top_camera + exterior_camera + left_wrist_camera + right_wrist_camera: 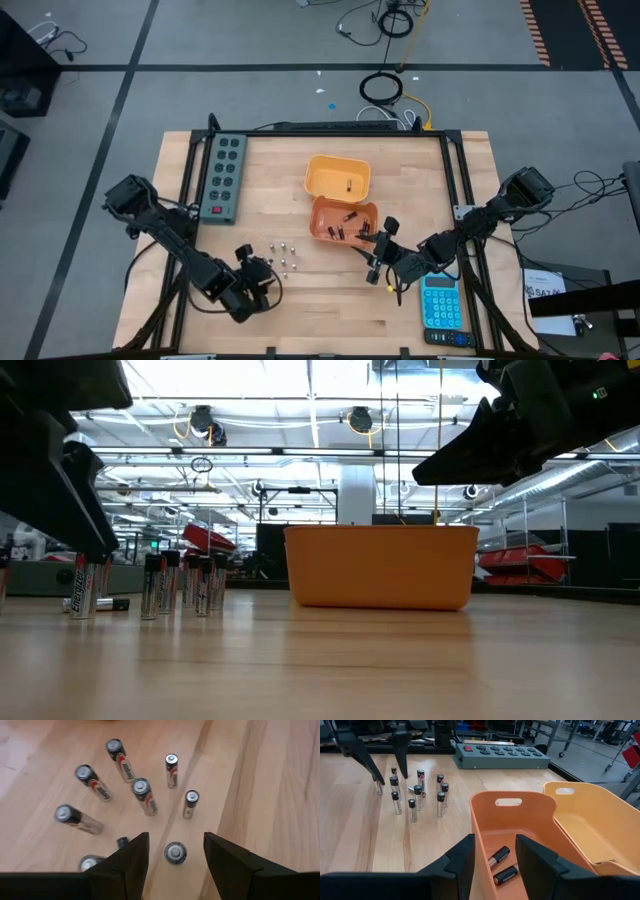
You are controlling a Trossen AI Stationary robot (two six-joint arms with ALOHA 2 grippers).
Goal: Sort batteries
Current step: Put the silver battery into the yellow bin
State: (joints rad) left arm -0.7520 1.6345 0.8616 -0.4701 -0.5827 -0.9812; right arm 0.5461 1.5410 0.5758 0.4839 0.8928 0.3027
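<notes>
Several silvery batteries [145, 795] stand upright on pale wood table [330, 320], near power strip [223, 176]. Left gripper [175, 862] hovers above one cell, jaws apart: pick step, probably; next move calls for straight descent, gentle close. Right gripper [495, 855], jaws apart, empty, over smooth orange bin [530, 820] holding dark cells [506, 875].

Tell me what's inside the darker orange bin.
The darker orange bin holds black batteries: the right wrist view shows two lying on its floor, the high view several more. The right gripper, jaws open, covers part of the floor.
</notes>
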